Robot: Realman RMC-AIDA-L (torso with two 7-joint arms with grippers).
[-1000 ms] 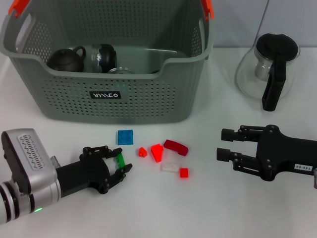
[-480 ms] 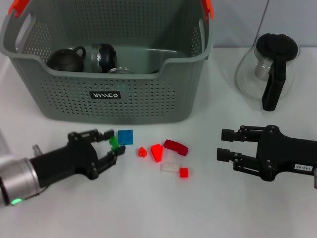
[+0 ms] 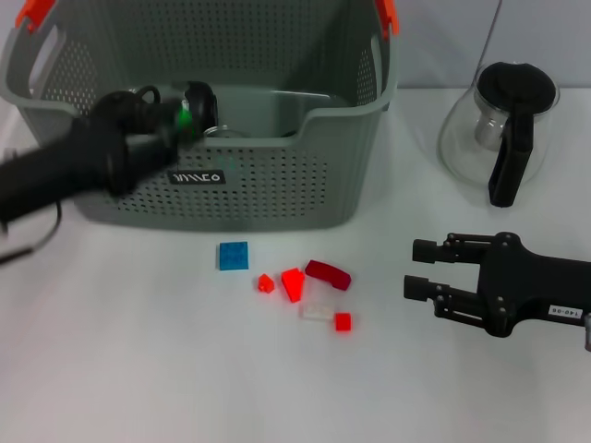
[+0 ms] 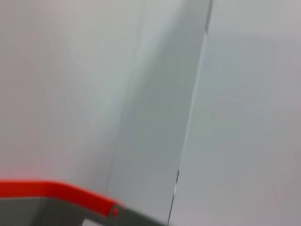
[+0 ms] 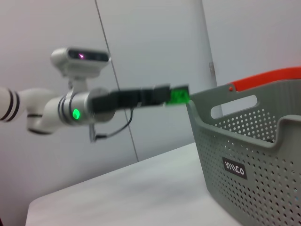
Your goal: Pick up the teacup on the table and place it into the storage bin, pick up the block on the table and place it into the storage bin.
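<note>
Head view: teacup [image 3: 123, 108] already lies in the storage bin [image 3: 277, 185]. Left tool [image 3: 175, 125] is over the bin's front rim, closed on a green block [image 3: 186, 121]; release looks next. More blocks, blue block [image 3: 234, 256] included, remain on the desk [image 3: 138, 369]. Right tool [image 3: 423, 268] idles open, holding nothing.

Left wrist view: just wall and bin rim.

Right wrist view: green block pinched at the rim.

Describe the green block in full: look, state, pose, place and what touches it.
The green block is small, bright green and looks like glossy plastic. It is off the table, pinched at the tip of the left gripper, which is shut on it. In the right wrist view it sits level with the rim of the grey storage bin, at the near wall's edge. Its studs and exact tilt cannot be made out.
</note>
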